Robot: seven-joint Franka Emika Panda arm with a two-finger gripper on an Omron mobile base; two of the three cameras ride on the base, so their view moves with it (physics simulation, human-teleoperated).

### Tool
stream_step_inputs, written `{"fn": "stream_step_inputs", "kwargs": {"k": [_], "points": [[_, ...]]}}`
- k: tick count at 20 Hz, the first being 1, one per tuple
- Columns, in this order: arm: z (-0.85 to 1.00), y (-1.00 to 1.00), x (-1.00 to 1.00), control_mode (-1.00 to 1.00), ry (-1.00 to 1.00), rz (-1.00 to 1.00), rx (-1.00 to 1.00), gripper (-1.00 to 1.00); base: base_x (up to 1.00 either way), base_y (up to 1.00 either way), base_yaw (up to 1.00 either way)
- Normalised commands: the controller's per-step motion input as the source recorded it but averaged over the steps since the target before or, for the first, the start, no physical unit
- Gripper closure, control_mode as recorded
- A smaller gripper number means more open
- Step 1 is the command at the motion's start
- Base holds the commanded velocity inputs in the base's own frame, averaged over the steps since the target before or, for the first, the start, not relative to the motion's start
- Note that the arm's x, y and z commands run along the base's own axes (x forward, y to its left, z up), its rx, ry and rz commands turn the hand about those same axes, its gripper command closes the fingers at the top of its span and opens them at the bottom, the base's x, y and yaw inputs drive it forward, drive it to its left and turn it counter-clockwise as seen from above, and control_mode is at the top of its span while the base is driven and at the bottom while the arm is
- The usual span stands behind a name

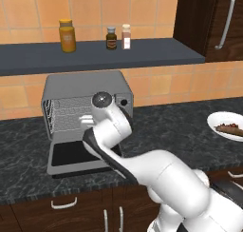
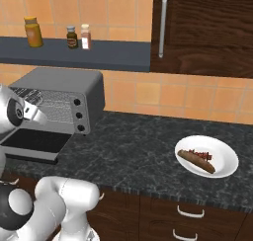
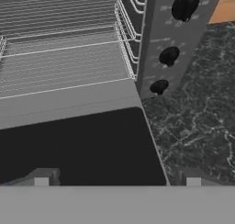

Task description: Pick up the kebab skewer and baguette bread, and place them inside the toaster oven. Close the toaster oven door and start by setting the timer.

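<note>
The toaster oven [image 1: 85, 114] sits on the desk [image 2: 143, 141] with the toaster oven door [image 1: 71, 155] dropped flat at its 6 o'clock and wire racks [image 3: 64, 48] bare. The claw [image 3: 117, 182] hovers over the door, its tips spread wide, holding nothing. The baguette bread [image 2: 196, 161] lies on a white plate [image 2: 225, 156] well off at the oven's 3 o'clock. It looks light, crusty and stiff; a grip across its middle should suit.
</note>
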Motion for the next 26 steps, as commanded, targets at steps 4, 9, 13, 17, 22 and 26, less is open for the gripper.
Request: {"fn": "stream_step_inputs", "kwargs": {"k": [4,9,13,17,22,26], "points": [[-0.38,0.85,0.41,-1.00,-0.24,-0.10,0.00,-1.00,0.00,0.00,0.00],[-0.10,0.41,0.58,-1.00,-0.16,0.00,0.00,-1.00,0.00,0.00,0.00],[-0.05,0.00,0.46,-1.00,0.00,0.00,-0.05,-1.00,0.00,0.00,0.00],[-0.19,0.00,0.58,-1.00,0.00,0.00,-0.08,-1.00,0.00,0.00,0.00],[-0.10,0.04,0.44,-1.00,0.00,0.00,-0.13,-1.00,0.00,0.00,0.00],[-0.37,0.17,0.10,-1.00,0.00,0.00,-0.15,-1.00,0.00,0.00,0.00]]}}
